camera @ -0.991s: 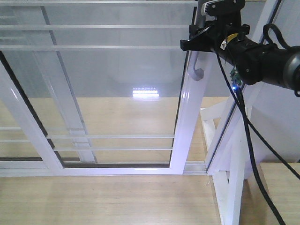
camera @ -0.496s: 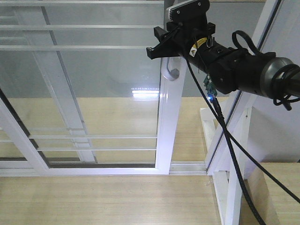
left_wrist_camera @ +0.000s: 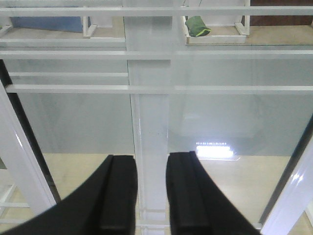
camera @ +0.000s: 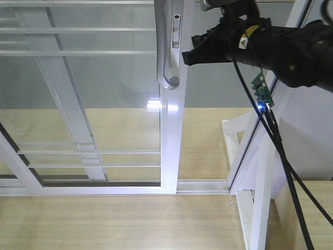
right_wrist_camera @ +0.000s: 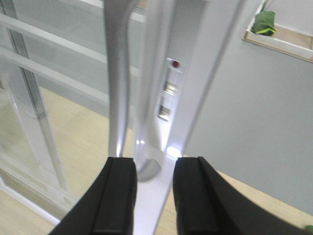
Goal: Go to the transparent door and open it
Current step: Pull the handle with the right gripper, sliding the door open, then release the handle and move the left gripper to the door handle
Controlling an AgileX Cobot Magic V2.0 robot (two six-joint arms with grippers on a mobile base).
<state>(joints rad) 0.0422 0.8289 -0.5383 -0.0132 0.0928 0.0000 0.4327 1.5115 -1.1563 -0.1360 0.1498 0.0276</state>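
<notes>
Front view: transparent door [camera: 169, 135] stands partly slid open; its handle-side stile sits well left of the fixed white frame [camera: 244, 156], with bare floor track [camera: 203, 185] showing in the gap between them; grey curved pull handle [camera: 165, 52] runs vertically on that stile, lower end hooking back into it. Right gripper [camera: 188, 54] is up at handle height, just right of the stile, tips pointing at the door; cannot tell from this view whether it touches the frame. Right wrist view: black fingers [right_wrist_camera: 115, 196] are spread with a clear gap, nothing clamped; the handle's bottom end shows in that gap but beyond the tips; lock plate [right_wrist_camera: 170, 90] with a red dot is on the stile above. Left gripper [left_wrist_camera: 150, 169] is also released and holds nothing; it faces barred glass, and a white vertical post [left_wrist_camera: 150, 112] lines up with the gap, further off; a green object [left_wrist_camera: 197, 27] lies beyond the glass. Black cables [camera: 276, 151] hang from the right arm.
</notes>
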